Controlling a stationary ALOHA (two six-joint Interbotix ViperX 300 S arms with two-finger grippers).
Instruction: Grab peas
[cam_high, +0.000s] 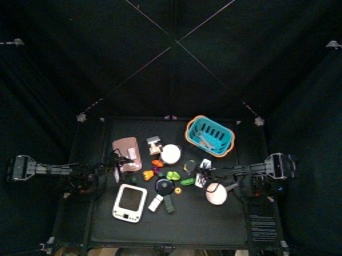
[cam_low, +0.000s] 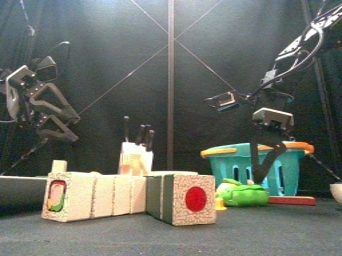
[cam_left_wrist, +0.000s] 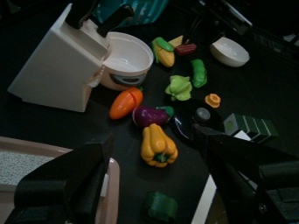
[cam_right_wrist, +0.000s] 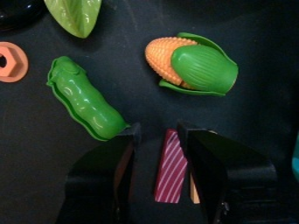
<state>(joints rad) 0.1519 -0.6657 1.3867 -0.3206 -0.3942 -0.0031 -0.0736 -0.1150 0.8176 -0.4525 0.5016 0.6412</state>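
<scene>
The right gripper (cam_right_wrist: 173, 156) hangs over the toy food with its jaws spread, nothing between them but a striped maroon piece (cam_right_wrist: 173, 166) lying on the surface (cam_right_wrist: 246, 35) beneath. In the right wrist view, the pea pod (cam_right_wrist: 84, 96) lies at ten o'clock from the gripper, just beside the left jaw and not yet between the two. The corn (cam_right_wrist: 197, 63), yellow in its green husk, sits at one o'clock, apart from the pod. A leafy green piece (cam_right_wrist: 73, 15) lies beyond the pod, and an orange ring (cam_right_wrist: 10, 61) rests off at nine o'clock.

From above, the right arm reaches in from three o'clock into the cluster of small food at the surface's middle. The blue basket (cam_high: 210, 131) stands at twelve o'clock from it.

The left gripper (cam_left_wrist: 152, 188) hovers back from the pile with its jaws parted, empty. Its own view shows the white knife block (cam_left_wrist: 59, 61), the white bowl (cam_left_wrist: 126, 59) and a yellow pepper (cam_left_wrist: 159, 145).

So this looks like the approach step: pod found, grasp not begun. The next move, I'd judge, calls for shifting the right gripper sideways until the pod lies between the jaws, clear of the corn. Then it can descend and close across the pod's narrow width.
</scene>
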